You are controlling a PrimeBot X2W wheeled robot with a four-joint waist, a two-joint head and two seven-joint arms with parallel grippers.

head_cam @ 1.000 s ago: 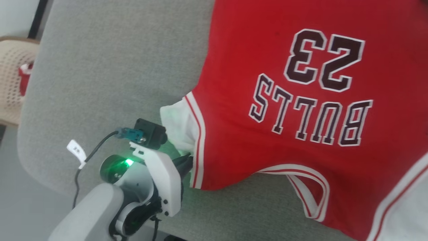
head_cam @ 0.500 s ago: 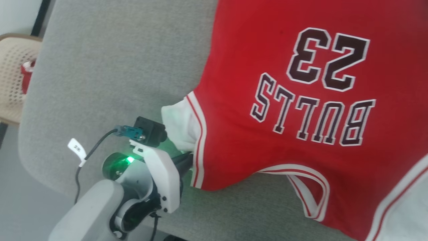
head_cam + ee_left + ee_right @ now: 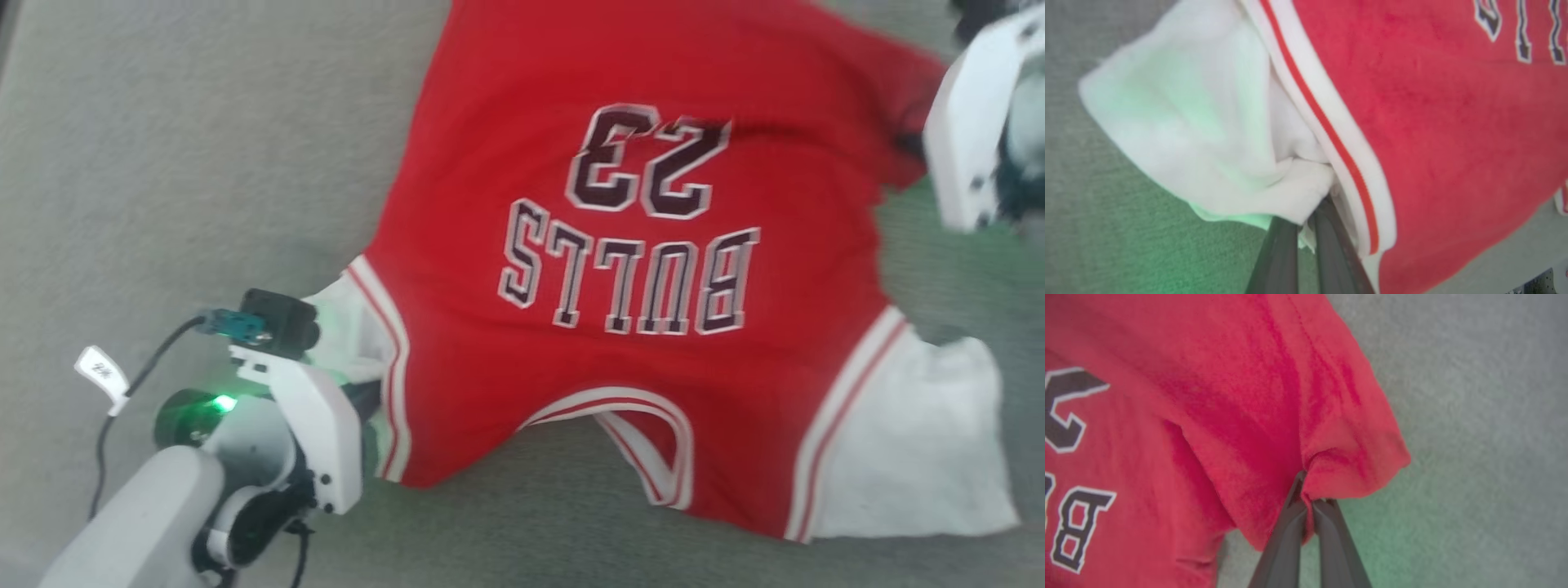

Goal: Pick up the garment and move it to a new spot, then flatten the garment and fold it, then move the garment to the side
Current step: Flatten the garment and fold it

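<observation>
The garment (image 3: 637, 376), a red jersey with black "BULLS 23" lettering, lies spread on a grey cushioned surface with its lettering upside down to me. My left gripper (image 3: 369, 400) at the lower left is shut on its white sleeve (image 3: 1200, 122), right beside the striped trim; in the left wrist view the left gripper (image 3: 1306, 222) has white cloth bunched between its tips. My right gripper (image 3: 913, 147) at the upper right is shut on the garment's plain red corner (image 3: 1355, 457), and the cloth puckers at the right gripper (image 3: 1309, 500). The other white sleeve (image 3: 906, 441) lies flat at the lower right.
The grey fabric surface (image 3: 204, 163) stretches wide to the left of the garment and along its near edge. A cable with a white tag (image 3: 102, 376) hangs off my left wrist.
The whole head picture has shifted, so the camera moved. The right gripper has come into view at the upper right, on the red corner. The left gripper keeps its hold on the sleeve.
</observation>
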